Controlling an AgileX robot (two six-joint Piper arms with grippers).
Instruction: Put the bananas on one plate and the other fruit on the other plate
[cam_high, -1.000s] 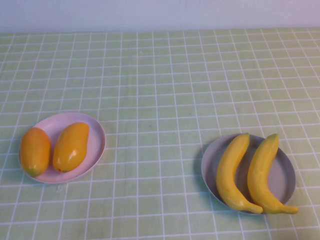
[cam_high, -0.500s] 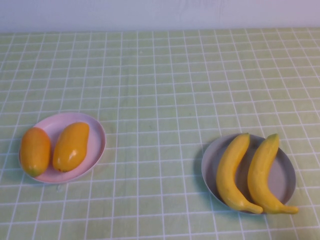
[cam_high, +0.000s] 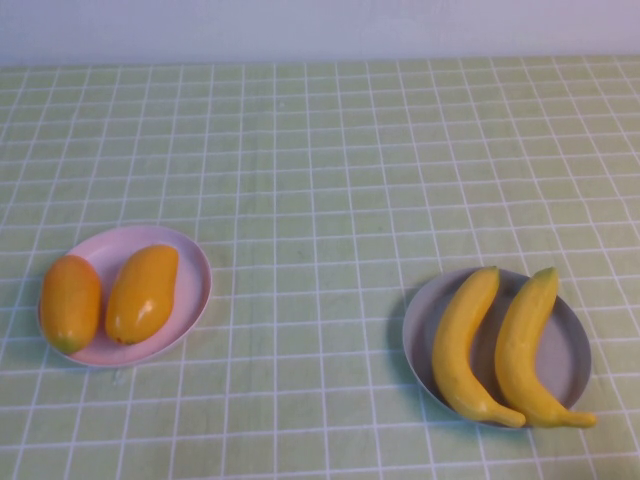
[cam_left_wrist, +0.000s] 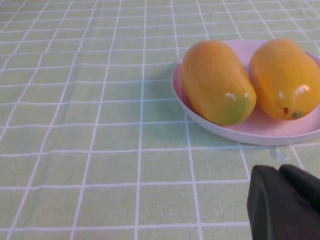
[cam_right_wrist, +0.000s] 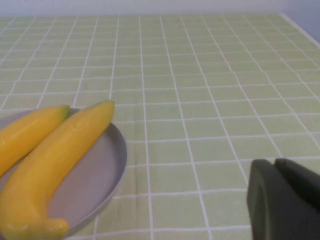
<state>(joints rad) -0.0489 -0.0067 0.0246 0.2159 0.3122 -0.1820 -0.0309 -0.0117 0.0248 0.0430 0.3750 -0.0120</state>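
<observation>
Two yellow bananas (cam_high: 468, 345) (cam_high: 527, 345) lie side by side on the grey-blue plate (cam_high: 575, 365) at the near right. Two orange-yellow mango-like fruits (cam_high: 70, 302) (cam_high: 142, 292) lie side by side on the pale pink plate (cam_high: 195, 275) at the near left. Neither arm shows in the high view. In the left wrist view my left gripper (cam_left_wrist: 277, 170) is shut and empty, a little short of the pink plate (cam_left_wrist: 260, 132) and its fruits (cam_left_wrist: 217, 82). In the right wrist view my right gripper (cam_right_wrist: 274, 162) is shut and empty, beside the grey-blue plate (cam_right_wrist: 100, 175) and its bananas (cam_right_wrist: 60, 150).
The table is covered with a green cloth with a white grid (cam_high: 320, 180). A pale wall (cam_high: 320, 25) runs along the far edge. The table's right edge shows in the right wrist view (cam_right_wrist: 302, 30).
</observation>
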